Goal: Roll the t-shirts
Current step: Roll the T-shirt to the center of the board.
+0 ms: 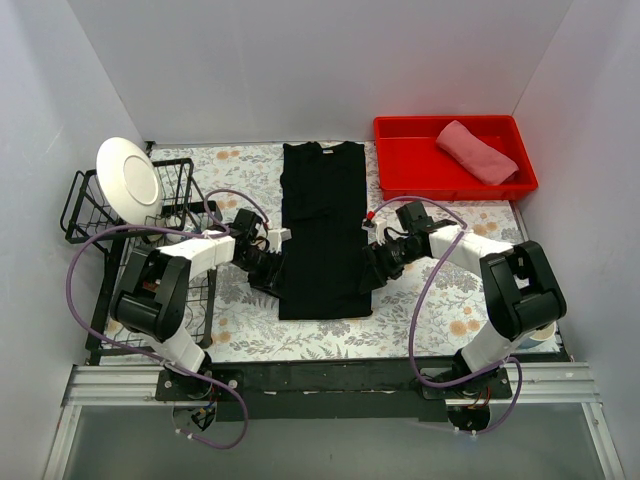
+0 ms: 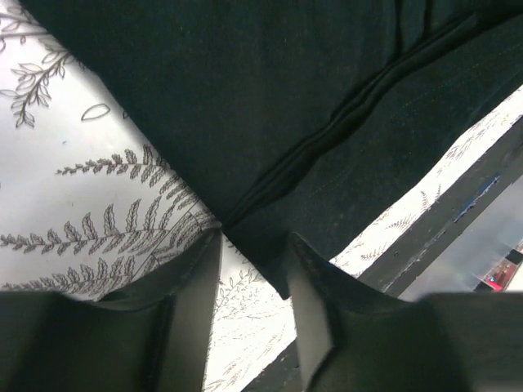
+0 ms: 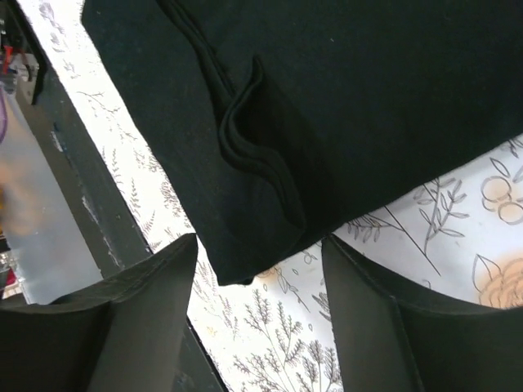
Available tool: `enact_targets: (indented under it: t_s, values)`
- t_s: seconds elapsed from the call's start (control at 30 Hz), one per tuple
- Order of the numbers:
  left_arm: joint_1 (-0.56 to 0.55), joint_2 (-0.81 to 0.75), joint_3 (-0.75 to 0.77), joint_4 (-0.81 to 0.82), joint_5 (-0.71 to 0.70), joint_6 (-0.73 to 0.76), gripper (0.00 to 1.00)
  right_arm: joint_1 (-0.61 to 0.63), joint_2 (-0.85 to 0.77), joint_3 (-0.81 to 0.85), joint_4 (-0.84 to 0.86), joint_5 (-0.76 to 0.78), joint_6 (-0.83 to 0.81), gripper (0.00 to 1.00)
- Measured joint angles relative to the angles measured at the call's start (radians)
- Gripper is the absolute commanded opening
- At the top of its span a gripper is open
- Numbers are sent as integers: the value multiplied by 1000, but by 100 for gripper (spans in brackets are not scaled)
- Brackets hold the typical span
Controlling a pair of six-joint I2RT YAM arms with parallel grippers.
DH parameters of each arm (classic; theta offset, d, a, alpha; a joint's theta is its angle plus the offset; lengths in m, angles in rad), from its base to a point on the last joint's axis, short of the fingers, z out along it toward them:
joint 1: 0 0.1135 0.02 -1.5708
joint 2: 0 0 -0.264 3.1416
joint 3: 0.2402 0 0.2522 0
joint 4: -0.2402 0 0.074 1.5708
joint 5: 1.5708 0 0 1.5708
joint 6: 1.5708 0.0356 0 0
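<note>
The black t-shirt (image 1: 322,228) lies flat on the floral tablecloth, folded into a long strip, collar at the far end. The salmon-pink t-shirt (image 1: 477,150) lies rolled in the red bin (image 1: 400,165). My left gripper (image 1: 268,272) is open at the strip's left edge near its near corner; the left wrist view shows the black cloth (image 2: 310,106) just ahead of the open fingers (image 2: 196,310). My right gripper (image 1: 372,268) is open at the strip's right edge near the near corner; the right wrist view shows the cloth's corner (image 3: 245,245) between the fingers (image 3: 359,310), not clamped.
A black wire rack (image 1: 100,210) with a white plate (image 1: 128,172) stands at the left. The red bin sits at the back right. The black table rail (image 1: 330,378) runs along the near edge. White walls enclose the sides and back.
</note>
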State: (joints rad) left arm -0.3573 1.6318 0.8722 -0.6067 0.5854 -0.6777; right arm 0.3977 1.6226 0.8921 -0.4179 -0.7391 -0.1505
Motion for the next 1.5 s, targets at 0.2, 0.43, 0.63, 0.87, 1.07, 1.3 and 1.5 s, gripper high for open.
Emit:
enact_targets:
  t_s: [0.2, 0.43, 0.63, 0.87, 1.07, 1.3, 1.5]
  values:
    - [0, 20, 14, 4, 16, 14, 6, 2, 6, -12, 35, -53, 17, 49]
    - [0, 19, 14, 4, 33, 31, 0, 10, 7, -32, 81, -98, 19, 16]
    - [0, -7, 22, 4, 43, 43, 0, 10, 7, -52, 111, -103, 21, 1]
    - [0, -11, 60, 10, 50, 55, 0, 9, -15, -82, 128, -88, 24, 1]
    - [0, -11, 66, 10, 46, 61, 0, -2, -26, -83, 137, -59, 25, 1]
    - [0, -29, 99, 24, 34, 59, 0, -14, -26, -36, 130, -42, 23, 1]
    - [0, -121, 66, 65, 18, 48, 0, -16, -18, -4, 130, -37, 24, 1]
